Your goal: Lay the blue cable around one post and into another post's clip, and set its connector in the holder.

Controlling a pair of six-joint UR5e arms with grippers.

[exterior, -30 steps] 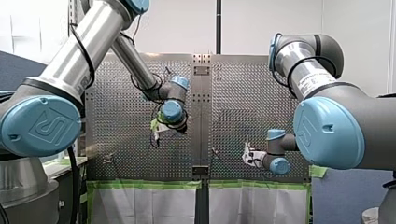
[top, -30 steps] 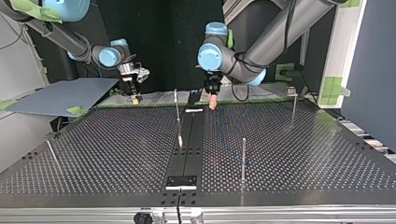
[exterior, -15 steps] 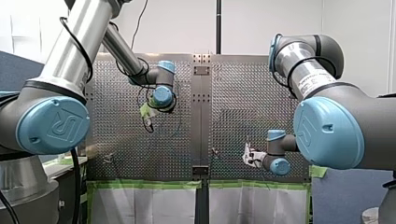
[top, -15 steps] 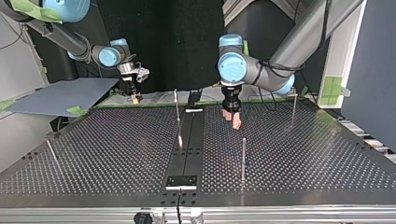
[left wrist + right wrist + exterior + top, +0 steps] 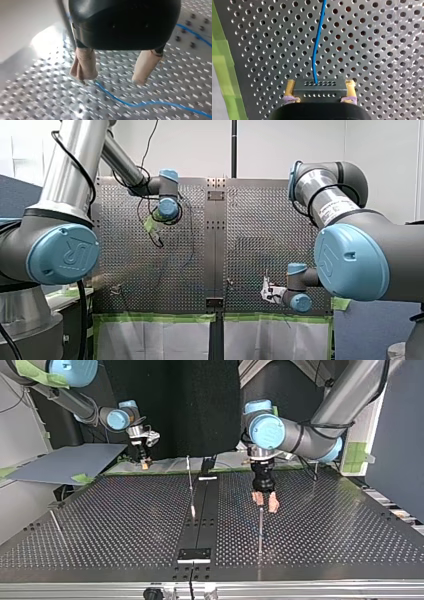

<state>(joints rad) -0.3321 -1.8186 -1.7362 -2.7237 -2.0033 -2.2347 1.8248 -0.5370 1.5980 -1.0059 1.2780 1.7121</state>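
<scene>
The blue cable (image 5: 315, 50) runs ahead across the perforated plate from a dark connector block (image 5: 319, 88), and my right gripper (image 5: 320, 85) is shut on that block. In the top view my right gripper (image 5: 144, 462) hovers at the table's far edge, at the view's left. My left gripper (image 5: 265, 501) hangs open with beige pads just above and behind a thin upright post (image 5: 260, 527). From the left wrist, my left gripper (image 5: 111, 78) has nothing between its fingers (image 5: 83, 65), and a stretch of the blue cable (image 5: 150, 103) lies on the plate just beneath and ahead.
More thin posts stand on the plate: one near the centre strip (image 5: 189, 480), one at the far right (image 5: 315, 472), one leaning at the near left (image 5: 55, 522). A dark holder block (image 5: 194, 555) sits on the centre strip by the near edge. A grey board (image 5: 65, 462) lies beyond the far left corner.
My left arm has swung from the far edge near the centre strip toward the near side and right in the top view, ending over the post, its fingers, together before, now open. My right gripper has barely moved.
</scene>
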